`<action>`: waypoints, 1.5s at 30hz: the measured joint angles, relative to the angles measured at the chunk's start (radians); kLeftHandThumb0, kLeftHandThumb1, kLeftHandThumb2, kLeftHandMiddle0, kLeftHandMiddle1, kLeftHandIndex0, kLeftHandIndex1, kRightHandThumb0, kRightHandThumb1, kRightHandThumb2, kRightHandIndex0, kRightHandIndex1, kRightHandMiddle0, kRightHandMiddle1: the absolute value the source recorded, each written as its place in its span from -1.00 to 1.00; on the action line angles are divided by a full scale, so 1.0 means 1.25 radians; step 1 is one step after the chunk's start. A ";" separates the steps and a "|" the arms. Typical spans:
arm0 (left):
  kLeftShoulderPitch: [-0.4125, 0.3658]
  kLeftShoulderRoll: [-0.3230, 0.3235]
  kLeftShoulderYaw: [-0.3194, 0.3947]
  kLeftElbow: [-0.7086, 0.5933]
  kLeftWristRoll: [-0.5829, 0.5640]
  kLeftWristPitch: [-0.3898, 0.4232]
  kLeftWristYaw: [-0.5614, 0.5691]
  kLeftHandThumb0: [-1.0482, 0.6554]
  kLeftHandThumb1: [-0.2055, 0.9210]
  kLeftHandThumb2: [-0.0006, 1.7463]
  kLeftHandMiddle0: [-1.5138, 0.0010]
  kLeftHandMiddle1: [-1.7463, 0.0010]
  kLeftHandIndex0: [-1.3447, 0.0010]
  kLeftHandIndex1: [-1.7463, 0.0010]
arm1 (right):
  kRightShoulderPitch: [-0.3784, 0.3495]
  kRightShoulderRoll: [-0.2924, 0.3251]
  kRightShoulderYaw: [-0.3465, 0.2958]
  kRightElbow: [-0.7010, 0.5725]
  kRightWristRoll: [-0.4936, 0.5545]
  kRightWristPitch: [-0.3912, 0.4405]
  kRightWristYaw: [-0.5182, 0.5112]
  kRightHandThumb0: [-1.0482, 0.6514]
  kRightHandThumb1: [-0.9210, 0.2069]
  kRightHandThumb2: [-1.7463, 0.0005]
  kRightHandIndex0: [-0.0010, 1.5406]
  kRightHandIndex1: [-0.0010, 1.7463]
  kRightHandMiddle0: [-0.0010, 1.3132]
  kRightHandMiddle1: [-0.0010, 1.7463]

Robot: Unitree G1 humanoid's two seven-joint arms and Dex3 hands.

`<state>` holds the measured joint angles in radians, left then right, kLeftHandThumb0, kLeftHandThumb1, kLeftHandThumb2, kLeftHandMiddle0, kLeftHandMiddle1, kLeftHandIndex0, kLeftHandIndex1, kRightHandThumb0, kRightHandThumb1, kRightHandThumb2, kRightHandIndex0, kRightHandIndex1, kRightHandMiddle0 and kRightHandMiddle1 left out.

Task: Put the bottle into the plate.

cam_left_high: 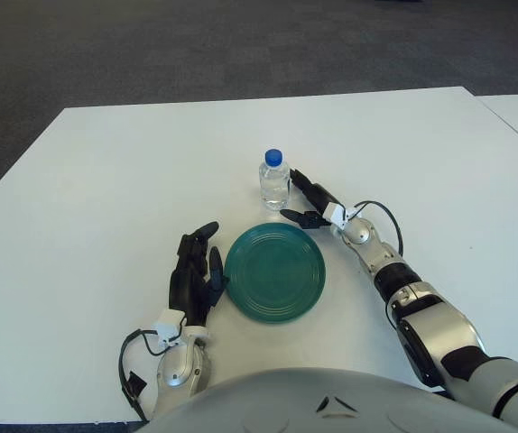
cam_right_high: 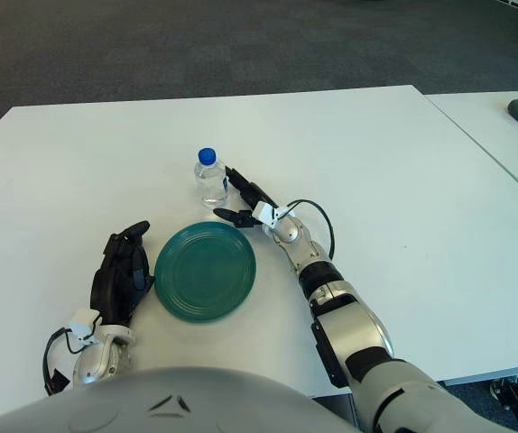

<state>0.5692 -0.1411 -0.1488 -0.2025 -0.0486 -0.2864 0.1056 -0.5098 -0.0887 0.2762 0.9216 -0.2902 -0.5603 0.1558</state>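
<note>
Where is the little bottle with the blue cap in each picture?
Left eye view: the bottle stands just right of the picture's middle, above the green plate, with the right hand open beside it on its right.
Right eye view: the bottle shows further left, again just above the plate.
Shared landmark: the green plate, with the left hand at its left edge.

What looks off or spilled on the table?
Nothing stands out. The bottle stands upright and capped on the table, beyond the plate. The right robot hand is open beside it; the left robot hand shows left of the plate.
</note>
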 measured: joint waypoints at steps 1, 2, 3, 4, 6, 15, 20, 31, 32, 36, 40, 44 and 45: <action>0.000 0.000 -0.002 0.000 0.000 0.000 0.001 -0.55 1.00 -0.22 0.26 0.61 0.70 -0.05 | 0.000 0.000 0.001 0.000 0.000 -0.001 0.000 -1.00 -1.00 0.41 -0.95 -0.98 -0.95 -0.93; 0.001 0.000 -0.004 -0.001 0.000 0.000 0.002 -0.56 1.00 -0.22 0.26 0.61 0.70 -0.05 | 0.000 0.001 0.001 0.000 0.000 -0.002 0.000 -1.00 -1.00 0.41 -0.95 -0.98 -0.95 -0.93; 0.001 0.000 -0.006 -0.001 0.000 0.000 0.003 -0.56 1.00 -0.22 0.26 0.61 0.69 -0.05 | 0.000 0.001 0.002 0.000 0.000 -0.003 0.000 -1.00 -1.00 0.40 -0.94 -0.99 -0.96 -0.90; 0.001 0.000 -0.007 -0.001 0.000 0.000 0.004 -0.56 1.00 -0.23 0.26 0.60 0.69 -0.05 | 0.000 0.002 0.004 0.000 0.000 -0.004 0.000 -1.00 -1.00 0.40 -0.93 -0.99 -0.97 -0.86; 0.001 0.000 -0.010 -0.001 0.000 0.000 0.006 -0.57 1.00 -0.23 0.25 0.60 0.68 -0.05 | 0.000 0.004 0.006 0.000 0.000 -0.006 0.000 -1.00 -1.00 0.39 -0.91 -0.99 -0.99 -0.82; 0.003 0.000 -0.011 -0.002 -0.001 -0.001 0.014 -0.54 1.00 -0.23 0.24 0.59 0.67 -0.05 | 0.000 0.007 0.009 -0.005 0.000 -0.013 0.006 -1.00 -1.00 0.40 -0.84 -0.98 -1.00 -0.66; 0.002 0.000 -0.009 -0.002 -0.004 0.000 0.014 -0.52 1.00 -0.23 0.24 0.60 0.67 -0.05 | 0.000 0.006 0.009 -0.010 0.000 -0.020 0.011 -1.00 -1.00 0.40 -0.80 -0.97 -1.00 -0.62; 0.000 0.000 -0.004 -0.002 -0.011 0.001 0.014 -0.52 1.00 -0.23 0.24 0.59 0.67 -0.04 | 0.004 0.003 0.004 -0.010 0.006 -0.036 0.021 -1.00 -1.00 0.39 -0.77 -0.98 -1.00 -0.58; -0.001 0.000 -0.004 -0.002 -0.011 0.001 0.014 -0.52 1.00 -0.23 0.24 0.59 0.68 -0.04 | 0.005 0.002 0.004 -0.010 0.006 -0.040 0.022 -1.00 -1.00 0.37 -0.76 -0.97 -1.00 -0.57; -0.005 0.000 -0.004 -0.002 -0.013 0.002 0.014 -0.54 1.00 -0.24 0.24 0.59 0.69 -0.04 | 0.016 -0.002 0.004 -0.010 0.006 -0.064 0.022 -1.00 -1.00 0.32 -0.73 -0.97 -1.00 -0.52; -0.008 0.000 -0.003 -0.001 -0.014 0.003 0.014 -0.53 1.00 -0.24 0.23 0.58 0.69 -0.03 | 0.042 -0.017 0.004 -0.024 0.008 -0.115 0.031 -1.00 -1.00 0.30 -0.69 -0.97 -1.00 -0.41; -0.009 0.000 0.000 -0.003 -0.017 0.008 0.014 -0.52 1.00 -0.23 0.24 0.59 0.70 -0.03 | 0.084 -0.026 0.003 -0.054 0.035 -0.155 0.059 -1.00 -1.00 0.31 -0.68 -0.97 -1.00 -0.37; -0.009 0.000 0.001 -0.003 -0.017 0.009 0.014 -0.53 1.00 -0.23 0.25 0.59 0.71 -0.03 | 0.095 -0.026 0.003 -0.061 0.043 -0.160 0.071 -1.00 -1.00 0.31 -0.68 -0.97 -1.00 -0.36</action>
<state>0.5574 -0.1410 -0.1472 -0.2062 -0.0695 -0.2752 0.1231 -0.3909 -0.1210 0.2795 0.8449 -0.2359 -0.7602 0.2445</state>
